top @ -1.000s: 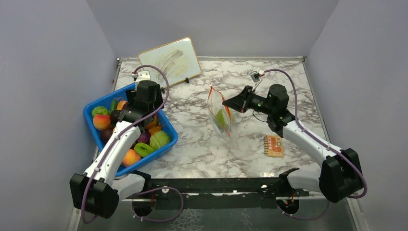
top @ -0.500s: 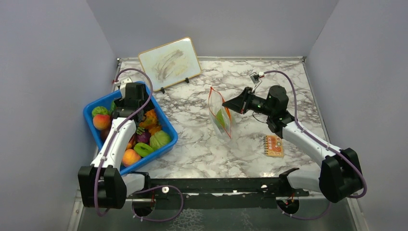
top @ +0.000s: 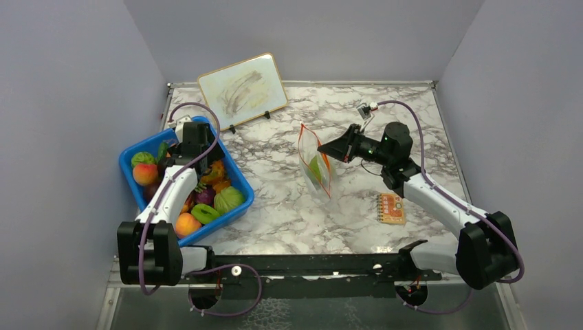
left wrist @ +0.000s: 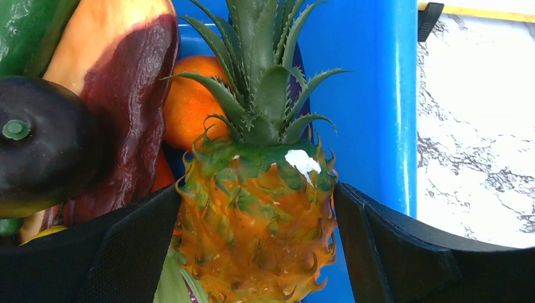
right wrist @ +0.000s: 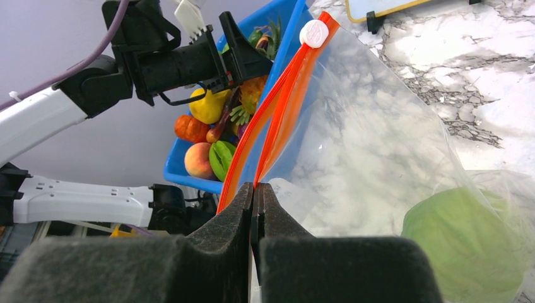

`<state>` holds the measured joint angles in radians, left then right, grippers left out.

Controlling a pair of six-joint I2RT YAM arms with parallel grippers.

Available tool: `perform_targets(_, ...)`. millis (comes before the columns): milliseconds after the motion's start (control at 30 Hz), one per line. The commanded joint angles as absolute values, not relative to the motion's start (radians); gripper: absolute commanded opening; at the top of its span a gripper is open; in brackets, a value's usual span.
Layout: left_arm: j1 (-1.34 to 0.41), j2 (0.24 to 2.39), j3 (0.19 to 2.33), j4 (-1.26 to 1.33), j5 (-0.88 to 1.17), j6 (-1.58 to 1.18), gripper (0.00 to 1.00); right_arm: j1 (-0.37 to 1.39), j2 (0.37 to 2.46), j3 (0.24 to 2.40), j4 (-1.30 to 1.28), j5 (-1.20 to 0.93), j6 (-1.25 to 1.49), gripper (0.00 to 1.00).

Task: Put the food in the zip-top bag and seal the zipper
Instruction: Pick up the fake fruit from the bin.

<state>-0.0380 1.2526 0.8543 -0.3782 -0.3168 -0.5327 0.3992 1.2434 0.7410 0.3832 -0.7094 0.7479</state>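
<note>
While the right tool (right wrist: 254,189) has its two fingers pressed together on the zipper (right wrist: 277,107), the zip-top bag (right wrist: 378,126) hangs from that grip near the middle of the desk (top: 289,213), a little toward the far edge. The bag's mouth gapes: the two orange-red strips part just beyond the fingers and meet again at a white slider (right wrist: 313,33) at the end away from the tool. One pale green piece of food (right wrist: 467,246) lies inside, low in the bag.

The left tool (left wrist: 255,188) is down in the blue tub (left wrist: 372,95), which sits against the desk's left edge. Its jaws stand wide apart with the pineapple (left wrist: 255,240) between them, one finger at each flank of the orange body, the spiky green leaves pointing away from the wrist. Whether the pads press on it cannot be told. Beside the pineapple in the tub lie an orange fruit (left wrist: 189,101), a red-and-yellow fruit (left wrist: 120,76) and a dark purple one (left wrist: 44,151).

A whiteboard (top: 242,86) leans near the far left corner. A small orange notebook (top: 391,207) lies toward the near right, apart from the bag.
</note>
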Motion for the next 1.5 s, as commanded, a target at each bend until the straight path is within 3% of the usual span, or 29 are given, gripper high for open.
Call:
perform_targets(0,-0.024,1.274,0.841,-0.348,-0.311,-0.551,0.94,0.399,1.231,0.741,0.406,-0.726,0.753,0.01)
perform_targets(233,-0.023,1.273,0.824,-0.325,-0.275,-0.544,0.86,0.399,1.244,0.742,0.393,-0.731,0.752,0.01)
perform_targets(467,-0.023,1.25,0.81,-0.327,-0.255,-0.546,0.65,0.399,1.213,0.724,0.391,-0.708,0.747,0.01)
perform_targets(867,-0.023,1.106,0.825,-0.348,-0.294,-0.502,0.43,0.398,1.215,0.715,0.395,-0.71,0.759,0.01)
perform_targets(1467,-0.027,0.908,0.944,-0.362,-0.235,-0.433,0.39,0.399,1.216,0.73,0.357,-0.7,0.755,0.01)
